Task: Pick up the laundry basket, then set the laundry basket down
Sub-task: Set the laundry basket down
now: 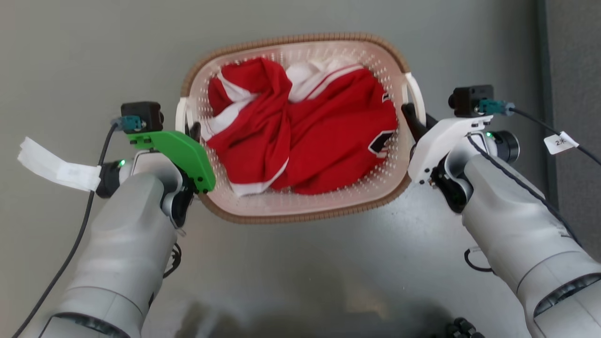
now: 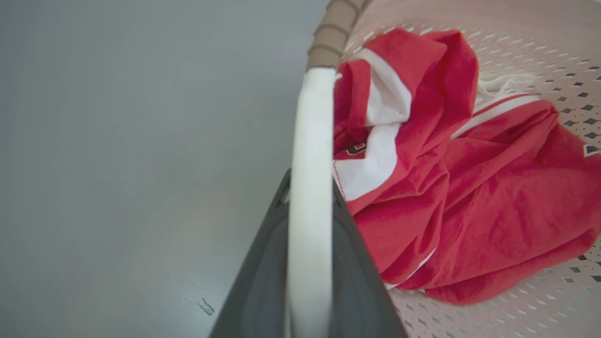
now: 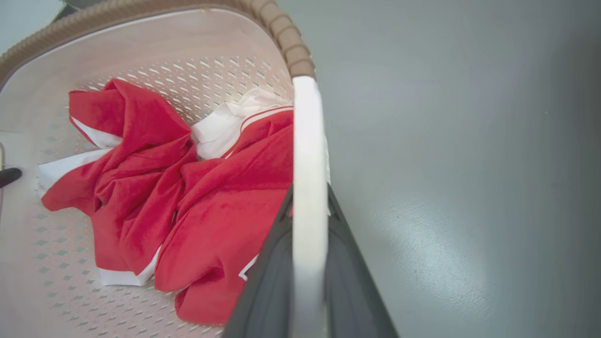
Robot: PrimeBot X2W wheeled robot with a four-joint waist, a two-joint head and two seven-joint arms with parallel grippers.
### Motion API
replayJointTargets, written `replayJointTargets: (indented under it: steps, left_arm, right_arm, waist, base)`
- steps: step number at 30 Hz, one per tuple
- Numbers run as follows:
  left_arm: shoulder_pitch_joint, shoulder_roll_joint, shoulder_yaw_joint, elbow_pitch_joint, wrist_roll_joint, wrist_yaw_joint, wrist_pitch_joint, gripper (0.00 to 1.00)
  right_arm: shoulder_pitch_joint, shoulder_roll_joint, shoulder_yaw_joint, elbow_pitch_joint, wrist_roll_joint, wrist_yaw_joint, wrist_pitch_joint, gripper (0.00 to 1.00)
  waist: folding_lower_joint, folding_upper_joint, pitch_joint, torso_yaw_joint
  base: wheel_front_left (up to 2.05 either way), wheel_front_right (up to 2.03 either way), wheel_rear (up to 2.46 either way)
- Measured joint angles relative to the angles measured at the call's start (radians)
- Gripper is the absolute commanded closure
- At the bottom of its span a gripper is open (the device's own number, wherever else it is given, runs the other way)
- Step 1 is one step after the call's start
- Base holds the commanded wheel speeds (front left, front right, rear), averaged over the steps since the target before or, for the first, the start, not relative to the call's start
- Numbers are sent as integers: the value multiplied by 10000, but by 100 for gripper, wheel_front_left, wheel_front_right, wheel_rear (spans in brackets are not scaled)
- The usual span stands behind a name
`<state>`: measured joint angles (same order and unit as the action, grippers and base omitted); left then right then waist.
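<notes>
The laundry basket (image 1: 300, 38), cream-white and perforated with a brown woven-look rim, sits in the middle of the head view between my two arms. A crumpled red and white garment (image 1: 305, 126) lies inside it. My left gripper (image 1: 193, 131) is shut on the basket's left white handle (image 2: 311, 141), which runs between its dark fingers (image 2: 263, 272). At the other side, my right gripper (image 1: 409, 116) is shut on the right white handle (image 3: 307, 141), held between its fingers (image 3: 350, 281). Whether the basket rests on the floor or hangs above it, I cannot tell.
Grey floor (image 1: 328, 263) lies all around the basket. A darker strip (image 1: 575, 94) runs down the far right. Cables with white tags (image 1: 56, 169) hang off both wrists. A small dark object (image 1: 462, 328) shows at the bottom edge.
</notes>
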<state>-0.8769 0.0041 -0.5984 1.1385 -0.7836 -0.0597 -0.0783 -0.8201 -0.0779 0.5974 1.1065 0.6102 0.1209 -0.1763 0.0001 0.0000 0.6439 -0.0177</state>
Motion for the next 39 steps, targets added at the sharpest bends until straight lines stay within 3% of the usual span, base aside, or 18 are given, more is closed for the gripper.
replayJointTargets:
  steps: [13, 31, 32, 33, 34, 35, 39]
  left_arm:
    - [-268, 36, -130, 224, 144, -21, -642, 100]
    - [-526, -35, -142, 631, 127, -351, -456, 100]
    - [-550, -40, -150, 663, 127, -374, -447, 87]
    - [-578, -46, -155, 698, 125, -382, -368, 69]
    - [-614, -38, -153, 756, 125, -382, -355, 32]
    - [-632, -12, -146, 784, 119, -382, -355, 0]
    - [-670, 207, -142, 851, 65, -389, -370, 0]
  right_arm:
    - [-386, 100, 138, 257, -157, -90, -349, 100]
    - [-593, 197, 117, 706, -123, -69, -433, 100]
    - [-597, 203, 136, 738, -121, -67, -431, 94]
    - [-597, 207, 192, 759, -125, -63, -430, 61]
    - [-597, 199, 245, 803, -127, -63, -418, 19]
    - [-597, 167, 265, 853, -127, -63, -412, 0]
    - [-604, -63, 278, 941, -125, 13, -397, 0]
  waist:
    - [1, 0, 1459, -154]
    - [0, 0, 1845, -312]
    - [1, 0, 1863, -312]
    - [0, 0, 1878, -310]
    - [1, 0, 1890, -305]
    - [0, 0, 1900, -298]
    - [0, 0, 1913, -260]
  base:
    - [0, 0, 0]
    - [0, 0, 0]
    - [0, 0, 0]
    - [0, 0, 0]
    - [0, 0, 0]
    - [0, 0, 0]
    - [0, 0, 0]
